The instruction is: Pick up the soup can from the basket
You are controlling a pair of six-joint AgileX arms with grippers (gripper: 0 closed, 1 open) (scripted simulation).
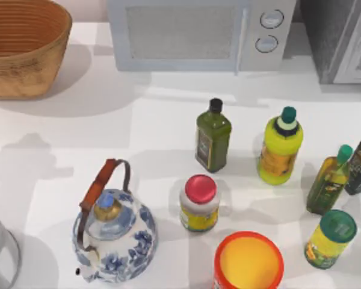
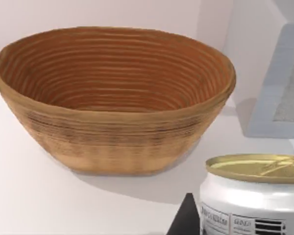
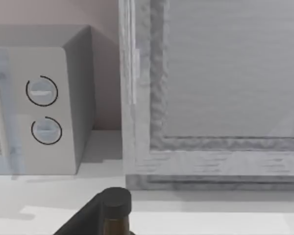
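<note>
The soup can (image 2: 257, 196) stands upright, gold lid up, right up against the left wrist camera and outside the basket (image 2: 112, 142), which sits empty at the worktop's far left corner. Whether either gripper is gripping it I cannot tell.

A white table (image 1: 60, 138) backs onto a pale wall (image 2: 88, 14), a microwave (image 1: 192, 33) standing against it.

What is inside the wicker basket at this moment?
The round orange-brown wicker basket shows bare ribbed walls and no contents; its floor is hidden by the near rim. The short gold-topped, white-labelled soup can is outside it.
</note>
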